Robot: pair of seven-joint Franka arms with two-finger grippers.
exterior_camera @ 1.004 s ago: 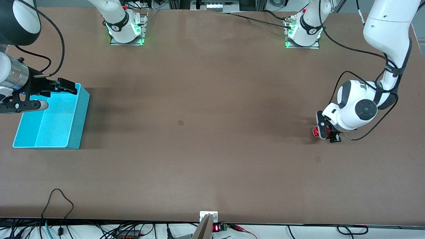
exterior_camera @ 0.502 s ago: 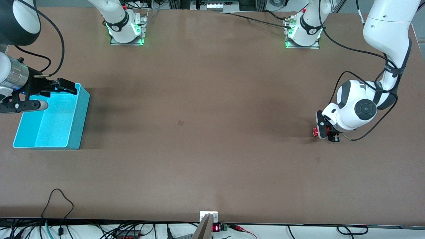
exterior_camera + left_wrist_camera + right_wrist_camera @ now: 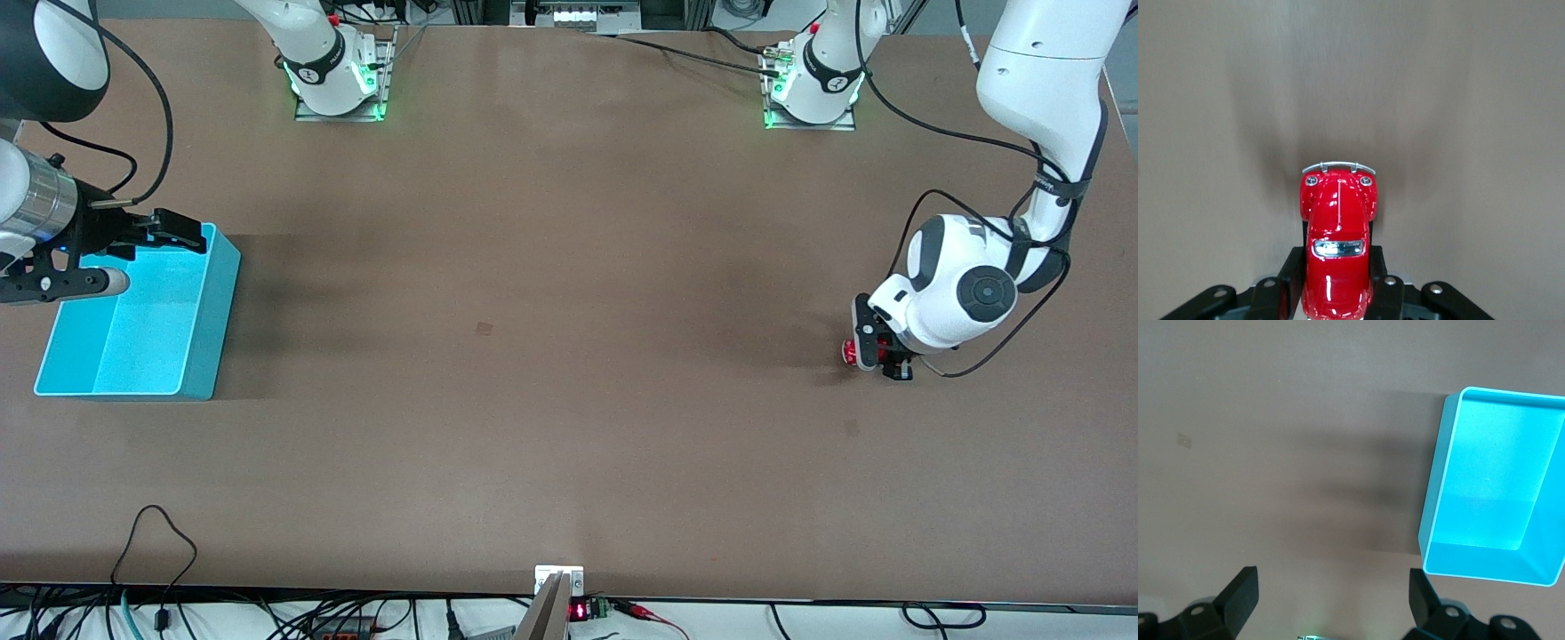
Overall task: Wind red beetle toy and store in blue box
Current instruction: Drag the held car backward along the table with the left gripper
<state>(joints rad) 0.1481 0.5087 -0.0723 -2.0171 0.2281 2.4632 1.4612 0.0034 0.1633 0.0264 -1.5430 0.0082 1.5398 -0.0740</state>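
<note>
One red beetle toy [image 3: 852, 353] sits pinched in the left claw [image 3: 876, 354], low at the tabletop [image 3: 551, 356] near the edge at the left arm's end, roughly midway between the robots' edge and the front camera's edge. In the left wrist view the glossy car [image 3: 1337, 247] points away from the claw [image 3: 1338, 297], its silvery bumper and two small round lights leading, and the black fingers [image 3: 1290, 280] press against both flanks of its body; whether its wheels touch the surface cannot be told. At the right arm's end of the tabletop stands the blue box [image 3: 200, 320], a turquoise open-topped bin with sloped walls and a lighter cyan inside, well apart from the car, with the whole width of brown surface between them. The right claw [image 3: 133, 253] hangs over the part of the box toward the robots' edge, and the right wrist view shows its two black fingertips [image 3: 1238, 597] spread wide with nothing between them, the bin [image 3: 1431, 493] seen from above off to one side. The right arm waits there.
</note>
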